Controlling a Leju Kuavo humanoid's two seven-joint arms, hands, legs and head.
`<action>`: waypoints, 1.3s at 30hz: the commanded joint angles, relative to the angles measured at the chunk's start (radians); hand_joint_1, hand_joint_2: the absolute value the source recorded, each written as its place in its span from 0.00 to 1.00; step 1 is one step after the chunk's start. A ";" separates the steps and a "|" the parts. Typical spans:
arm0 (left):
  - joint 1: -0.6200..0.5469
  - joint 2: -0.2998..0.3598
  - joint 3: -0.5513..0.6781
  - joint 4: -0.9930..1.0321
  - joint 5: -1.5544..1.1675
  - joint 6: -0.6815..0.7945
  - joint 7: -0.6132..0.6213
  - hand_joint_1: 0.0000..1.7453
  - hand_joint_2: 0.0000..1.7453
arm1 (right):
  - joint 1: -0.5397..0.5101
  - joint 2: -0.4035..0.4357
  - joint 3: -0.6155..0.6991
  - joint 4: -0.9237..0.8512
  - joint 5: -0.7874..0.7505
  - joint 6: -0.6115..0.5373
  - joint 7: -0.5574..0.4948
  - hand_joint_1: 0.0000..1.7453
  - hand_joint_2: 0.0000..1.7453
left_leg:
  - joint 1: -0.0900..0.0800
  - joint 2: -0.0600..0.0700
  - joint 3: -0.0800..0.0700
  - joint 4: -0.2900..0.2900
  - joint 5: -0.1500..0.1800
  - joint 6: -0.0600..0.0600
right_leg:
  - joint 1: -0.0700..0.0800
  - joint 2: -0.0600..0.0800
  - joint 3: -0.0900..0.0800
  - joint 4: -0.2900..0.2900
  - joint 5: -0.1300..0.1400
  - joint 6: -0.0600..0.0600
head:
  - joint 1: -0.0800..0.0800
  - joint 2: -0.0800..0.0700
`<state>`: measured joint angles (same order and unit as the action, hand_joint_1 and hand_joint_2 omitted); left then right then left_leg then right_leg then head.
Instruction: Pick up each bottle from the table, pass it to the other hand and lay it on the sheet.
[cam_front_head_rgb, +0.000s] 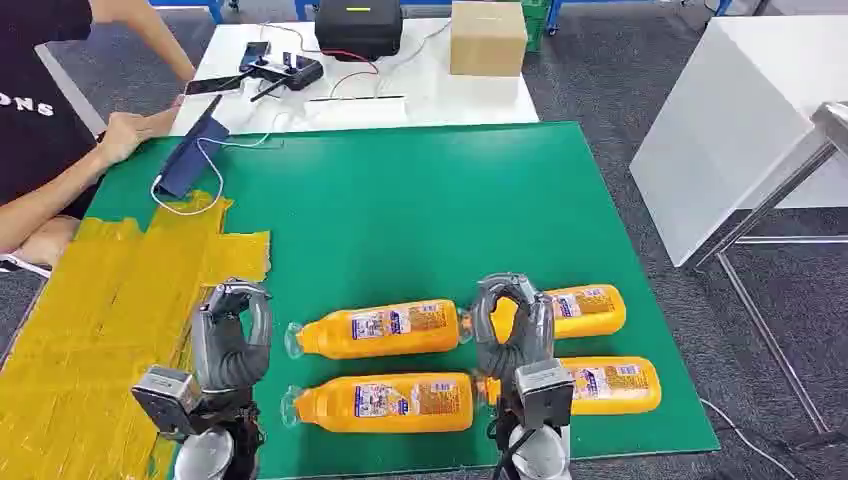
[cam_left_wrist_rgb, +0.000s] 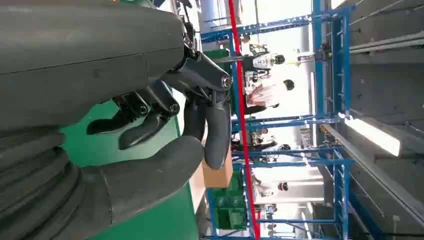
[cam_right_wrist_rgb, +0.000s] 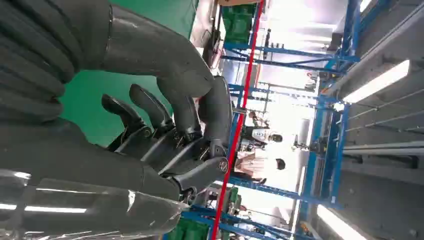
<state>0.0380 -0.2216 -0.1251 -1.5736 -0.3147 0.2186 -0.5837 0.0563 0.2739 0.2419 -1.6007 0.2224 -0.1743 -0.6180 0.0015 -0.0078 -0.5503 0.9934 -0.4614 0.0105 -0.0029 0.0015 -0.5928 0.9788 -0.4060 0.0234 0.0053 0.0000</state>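
Four orange bottles (cam_front_head_rgb: 385, 330) lie on their sides at the near edge of a smooth green mat (cam_front_head_rgb: 400, 200).
Both dark ribbed hands, left (cam_front_head_rgb: 232, 335) and right (cam_front_head_rgb: 512, 322), hang curled and clenched on nothing; the crinkled yellow sheet (cam_front_head_rgb: 100, 320) lies left.

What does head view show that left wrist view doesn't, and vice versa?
Head view alone: four orange bottles lying on the green mat, the yellow sheet, the right hand and a person's arm. Left wrist view alone: blue racking and distant people. Both: the left hand, empty with fingers curled, the green mat and the cardboard box.
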 joint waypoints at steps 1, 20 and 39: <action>-0.061 0.026 -0.005 0.050 -0.027 0.020 0.008 1.00 1.00 | -0.056 -0.027 0.010 0.050 0.034 -0.045 0.006 1.00 1.00 | 0.001 0.000 0.003 -0.001 -0.001 -0.001 | 0.001 -0.001 0.003 -0.002 -0.001 0.000 | 0.000 0.000; -0.129 0.016 0.009 0.101 -0.023 0.011 0.057 0.00 1.00 | -0.287 -0.150 0.192 0.343 0.684 -0.205 0.369 0.00 1.00 | 0.001 0.002 0.003 -0.002 0.000 -0.001 | 0.000 0.002 0.003 -0.002 0.001 0.000 | 0.000 0.000; -0.187 0.013 0.016 0.169 -0.015 -0.007 0.070 0.00 1.00 | -0.381 -0.201 0.295 0.612 0.826 -0.133 0.433 0.00 1.00 | 0.000 0.000 0.002 -0.001 0.000 -0.001 | 0.000 0.000 0.002 -0.001 0.000 0.000 | 0.000 0.000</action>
<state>-0.0967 -0.2213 -0.1148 -1.4989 -0.3334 0.2155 -0.5177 -0.2532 0.1171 0.4852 -1.1269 1.0502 -0.3151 -0.1785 0.0014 -0.0083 -0.5517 0.9937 -0.4612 0.0105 -0.0035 0.0013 -0.5937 0.9789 -0.4060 0.0236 0.0050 0.0000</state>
